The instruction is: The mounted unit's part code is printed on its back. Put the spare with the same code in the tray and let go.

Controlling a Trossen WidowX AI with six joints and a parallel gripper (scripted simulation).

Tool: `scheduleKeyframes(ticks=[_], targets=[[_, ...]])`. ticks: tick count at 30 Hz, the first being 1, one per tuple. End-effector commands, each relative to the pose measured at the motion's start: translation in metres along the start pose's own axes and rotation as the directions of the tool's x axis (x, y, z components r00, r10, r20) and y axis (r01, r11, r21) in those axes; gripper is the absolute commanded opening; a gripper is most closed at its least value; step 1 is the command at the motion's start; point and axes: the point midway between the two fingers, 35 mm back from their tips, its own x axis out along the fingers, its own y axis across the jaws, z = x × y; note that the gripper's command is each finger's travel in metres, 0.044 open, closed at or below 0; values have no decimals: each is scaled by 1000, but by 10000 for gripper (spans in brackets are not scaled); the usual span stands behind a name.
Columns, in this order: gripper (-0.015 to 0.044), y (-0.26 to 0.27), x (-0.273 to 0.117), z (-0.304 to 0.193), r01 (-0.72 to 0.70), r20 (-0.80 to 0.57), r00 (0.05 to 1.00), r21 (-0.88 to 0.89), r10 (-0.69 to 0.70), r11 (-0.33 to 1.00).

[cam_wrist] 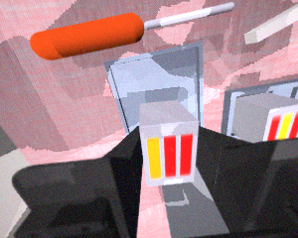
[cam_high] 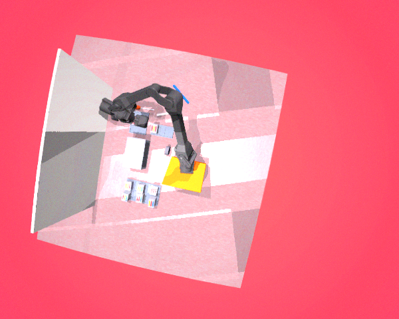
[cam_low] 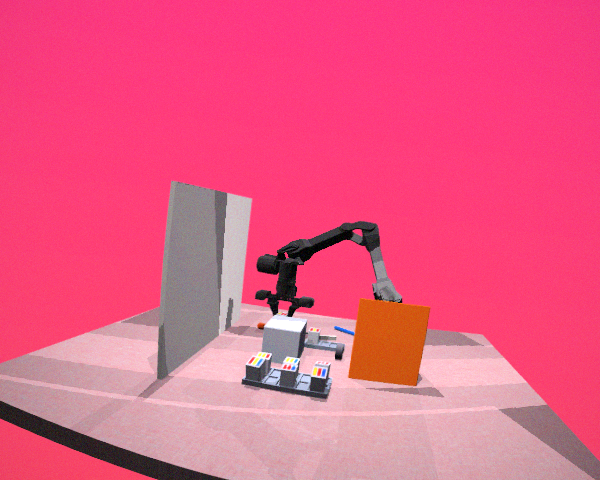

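Note:
My gripper (cam_low: 283,314) (cam_wrist: 161,128) is shut on a pale grey block (cam_wrist: 169,151) whose top shows one yellow and two red stripes. The block is low over the near part of the blue-grey tray (cam_high: 134,129) (cam_wrist: 156,75); whether it touches the tray floor I cannot tell. A spare block (cam_high: 153,128) (cam_low: 314,333) (cam_wrist: 254,119) with red, yellow and red stripes sits in the small rack (cam_high: 165,131) beside the tray. Several striped spares stand on a larger rack (cam_high: 157,198) (cam_low: 290,390). I cannot make out a mounted unit's back code.
A white-grey box (cam_high: 135,152) (cam_low: 285,338) stands between tray and larger rack. A tall grey panel (cam_high: 76,103) (cam_low: 191,279) stands at the left, an orange-yellow panel (cam_high: 184,183) (cam_low: 388,343) by the arm's base. An orange-handled screwdriver (cam_high: 137,107) (cam_wrist: 89,35) lies beyond the tray.

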Motion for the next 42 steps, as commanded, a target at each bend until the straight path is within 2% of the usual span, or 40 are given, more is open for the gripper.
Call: scheduleKeyframes(ticks=[1,30,42], targets=[[0,-2,5,-3,2,-5,1000,-12,-2,1000],[0,-7,28,-1,2,3,1000,-13,-2,1000],[315,-6,27,2,1,9,1000,-1,-1,1000]])
